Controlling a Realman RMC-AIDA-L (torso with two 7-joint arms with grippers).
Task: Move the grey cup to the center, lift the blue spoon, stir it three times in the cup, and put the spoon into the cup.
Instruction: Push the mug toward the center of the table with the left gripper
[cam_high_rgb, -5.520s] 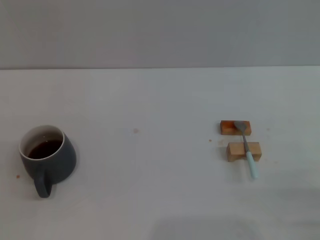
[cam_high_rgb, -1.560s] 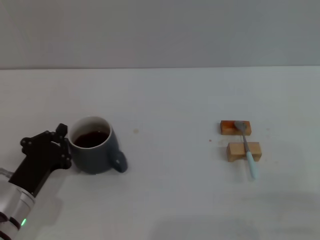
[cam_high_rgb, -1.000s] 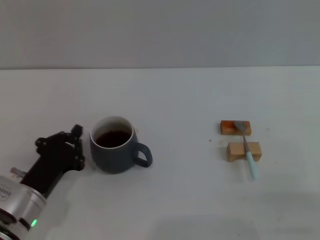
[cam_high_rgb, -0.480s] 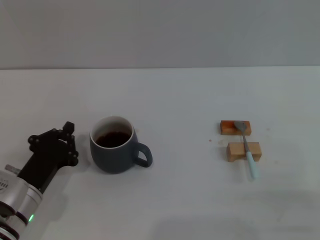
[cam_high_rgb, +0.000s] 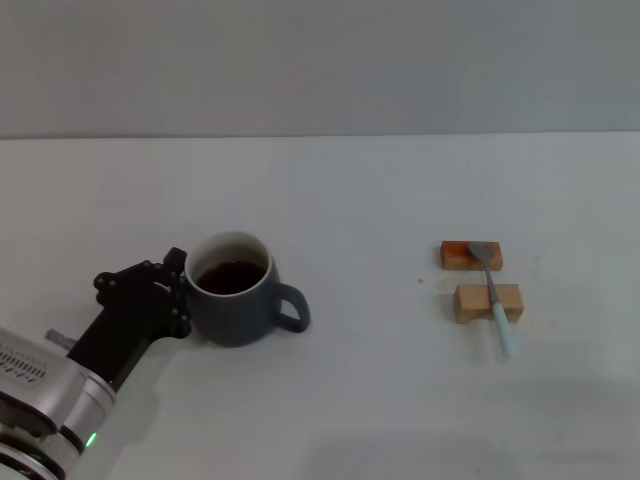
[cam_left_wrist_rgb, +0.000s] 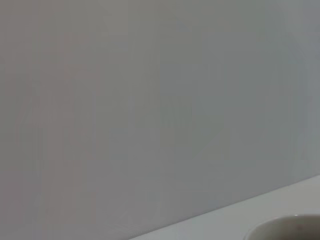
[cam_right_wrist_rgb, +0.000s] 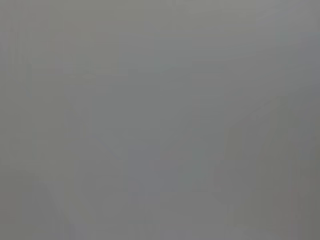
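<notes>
Left gripper (cam_high_rgb: 176, 290) sits low, pressed against the grey cup (cam_high_rgb: 238, 302) on the side away from its handle; its fingers are closed. Risk noted: a fast shove could slop the dark liquid (level well below the rim) or tip the cup. Blue spoon (cam_high_rgb: 493, 297) rests across two wooden blocks (cam_high_rgb: 479, 280), well beyond the cup from the gripper. Right gripper not seen.

Grey wall (cam_left_wrist_rgb: 150, 100) — white table (cam_left_wrist_rgb: 240, 220) — pale cup rim (cam_left_wrist_rgb: 285, 227)
</notes>
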